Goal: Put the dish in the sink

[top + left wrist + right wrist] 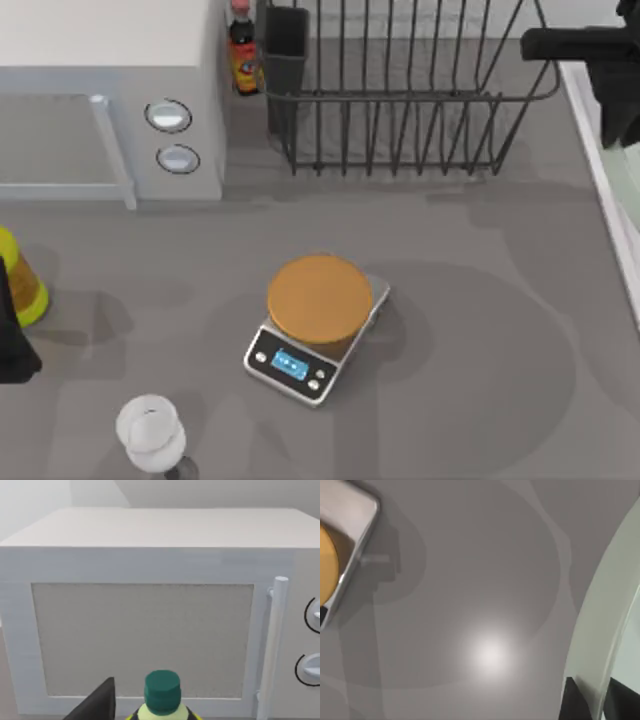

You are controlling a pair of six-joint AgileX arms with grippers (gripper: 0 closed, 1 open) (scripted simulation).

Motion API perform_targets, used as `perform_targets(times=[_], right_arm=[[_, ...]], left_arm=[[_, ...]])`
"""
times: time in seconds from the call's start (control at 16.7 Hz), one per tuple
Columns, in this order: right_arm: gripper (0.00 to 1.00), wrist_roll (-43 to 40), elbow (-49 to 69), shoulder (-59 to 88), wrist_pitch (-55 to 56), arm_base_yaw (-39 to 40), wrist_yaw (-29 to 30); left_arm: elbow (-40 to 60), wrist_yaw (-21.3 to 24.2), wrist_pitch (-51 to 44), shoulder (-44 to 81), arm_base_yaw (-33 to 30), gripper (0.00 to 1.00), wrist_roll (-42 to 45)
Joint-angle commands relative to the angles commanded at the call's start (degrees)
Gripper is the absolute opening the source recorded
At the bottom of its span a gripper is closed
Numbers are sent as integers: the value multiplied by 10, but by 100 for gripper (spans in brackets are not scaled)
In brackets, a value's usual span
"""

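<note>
Right gripper (587,700) jaws pinch the dish (600,630) edge over the sink (600,160) rim.

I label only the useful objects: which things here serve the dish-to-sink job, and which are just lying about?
Job: dish, sink, right hand gripping it.
Lying about: kitchen scale, microwave, dish rack, sauce bottle, yellow bottle, glass, left hand.

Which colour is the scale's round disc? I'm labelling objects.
Orange-brown disc, clearest in the top view.
</note>
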Motion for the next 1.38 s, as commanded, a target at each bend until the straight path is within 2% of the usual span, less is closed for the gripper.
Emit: perform_targets(times=[0.18, 0.72, 0.9, 1.14, 1.38], right_arm=[[0, -43, 75, 76, -12, -43, 0], [0, -227, 436, 448, -37, -228, 2], [0, -260, 481, 494, -39, -261, 3], [0, -262, 483, 497, -39, -263, 3], [30, -262, 483, 497, -39, -263, 3]], left_arm=[[0, 0, 0, 0, 0, 100, 0], [0, 0, 0, 0, 0, 100, 0], [0, 0, 0, 0, 0, 100, 0], [0, 0, 0, 0, 0, 100, 0], [0, 0, 0, 0, 0, 100, 0]])
